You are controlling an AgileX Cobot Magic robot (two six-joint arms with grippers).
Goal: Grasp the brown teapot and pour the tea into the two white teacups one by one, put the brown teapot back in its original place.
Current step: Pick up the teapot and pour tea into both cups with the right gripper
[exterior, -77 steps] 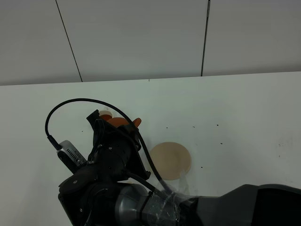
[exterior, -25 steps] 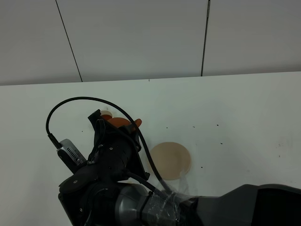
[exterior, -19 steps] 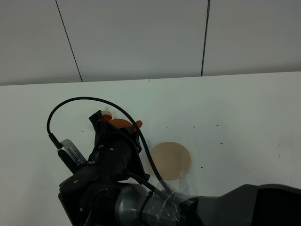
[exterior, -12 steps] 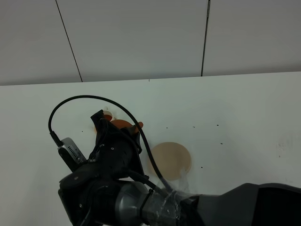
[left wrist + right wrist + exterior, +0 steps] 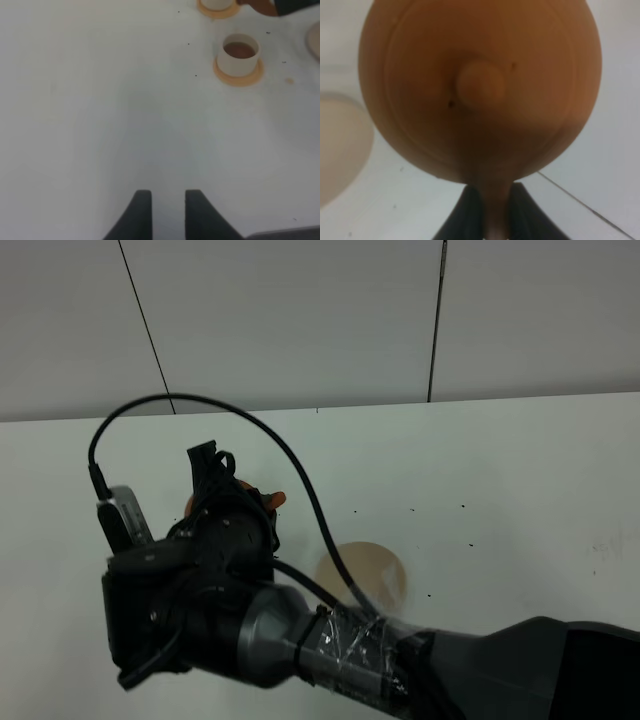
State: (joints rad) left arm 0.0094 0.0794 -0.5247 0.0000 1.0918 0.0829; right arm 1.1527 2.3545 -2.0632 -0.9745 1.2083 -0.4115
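My right gripper (image 5: 489, 212) has its fingers pinched on the brown teapot (image 5: 480, 90) handle, held aloft. The beige disc (image 5: 362, 575) sits about 4 o'clock from the pot overhead. Left gripper (image 5: 167, 212) hangs slightly parted, holding nothing; the filled cup (image 5: 240, 52) lies toward its 1 o'clock.

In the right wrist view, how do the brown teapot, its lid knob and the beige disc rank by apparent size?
1. brown teapot, filling most of the view because it is nearest to the camera.
2. beige disc, only partly in frame.
3. lid knob.
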